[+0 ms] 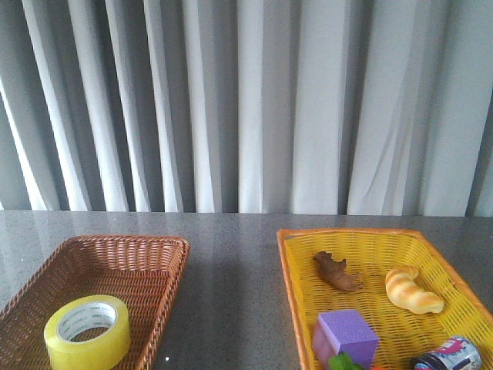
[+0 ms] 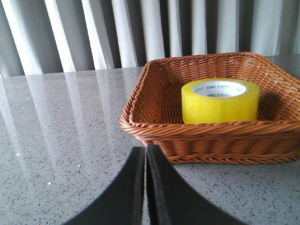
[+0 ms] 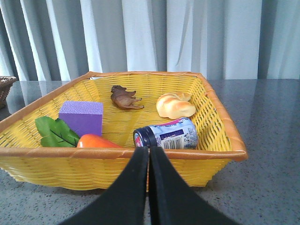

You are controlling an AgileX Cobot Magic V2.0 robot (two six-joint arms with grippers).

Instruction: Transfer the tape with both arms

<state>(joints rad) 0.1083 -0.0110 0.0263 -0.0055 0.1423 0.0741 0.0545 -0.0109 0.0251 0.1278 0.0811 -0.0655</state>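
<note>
Tape (image 1: 87, 331) sits in the brown wicker basket (image 1: 146, 254) near the table's left front corner, lying flat on its side with the core facing up, close to the basket's near wall. From my left wrist camera I see the roll standing clear of the weave, nothing resting on it.

My left claw (image 2: 146, 161) hangs just short of that basket's near rim, jaws pressed together with no gap between them, holding nothing and touching nothing.

Moving right across the bare grey table (image 1: 231, 301), the yellow basket (image 1: 293, 277) sits toward the right front corner with a brown toy animal (image 1: 337, 271), a bread piece (image 1: 413, 290), a purple block (image 1: 348, 331) and a small bottle (image 3: 168, 133) lying on its side. My right claw (image 3: 149, 161) is also closed tight and empty, poised just outside that basket's near wall.

I judge this scene fits two stages equally: tape waiting in the brown basket to be carried across, or tape delivered there with both arms pulled back. I cannot settle which, so I hold off naming a move.
</note>
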